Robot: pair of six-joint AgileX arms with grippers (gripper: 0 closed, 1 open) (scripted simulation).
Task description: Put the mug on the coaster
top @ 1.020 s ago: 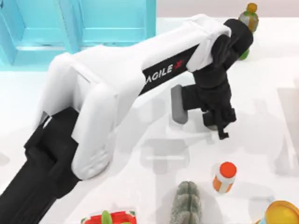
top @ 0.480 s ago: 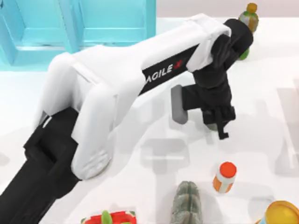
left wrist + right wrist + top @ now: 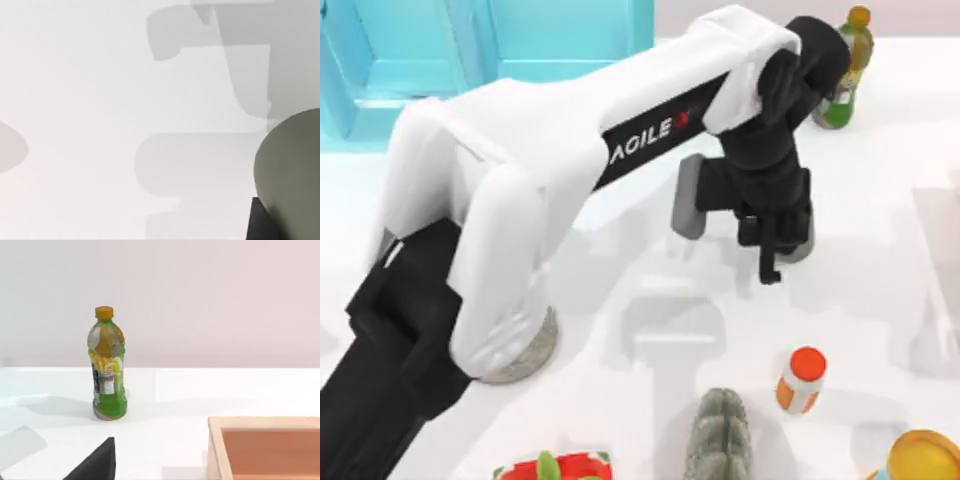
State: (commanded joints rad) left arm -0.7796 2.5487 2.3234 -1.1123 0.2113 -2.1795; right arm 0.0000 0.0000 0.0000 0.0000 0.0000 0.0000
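My left arm reaches across the table, and its gripper (image 3: 782, 252) hangs right of centre, shut on the mug (image 3: 803, 247). A grey edge of the mug peeks out beside the dark fingers. In the left wrist view the grey-olive mug (image 3: 290, 170) looms close, with a dark finger (image 3: 259, 225) against it and the white table below. The coaster (image 3: 528, 352), a speckled grey disc, lies at the left and is half covered by the arm's elbow. A dark wedge at the edge of the right wrist view is part of my right gripper (image 3: 97, 464).
A green bottle (image 3: 845, 62) with an orange cap stands at the back right, also in the right wrist view (image 3: 106, 370). A small orange-capped bottle (image 3: 802, 378), a ribbed grey fuzzy object (image 3: 720, 438) and a yellow round object (image 3: 925, 458) sit near the front. A blue cabinet (image 3: 550, 40) and a wooden box (image 3: 270, 440) stand by.
The left arm has swung up and slightly left with the mug, and its elbow has shifted, uncovering part of the coaster.
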